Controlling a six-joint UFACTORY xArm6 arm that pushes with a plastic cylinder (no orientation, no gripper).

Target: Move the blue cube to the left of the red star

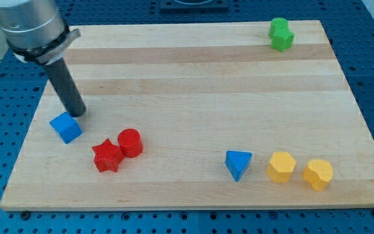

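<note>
The blue cube (65,127) lies near the board's left edge. The red star (107,156) lies to its lower right, about a block's width away. My tip (78,113) stands just above and to the right of the blue cube, touching or almost touching its upper right corner. The rod rises to the upper left toward the arm's grey body.
A red cylinder (130,142) touches the red star's upper right side. A blue triangular block (238,164), a yellow hexagonal block (281,167) and a yellow heart-like block (318,174) sit in a row at the lower right. A green block (280,34) sits at the top right. The wooden board (193,84) lies on a blue perforated table.
</note>
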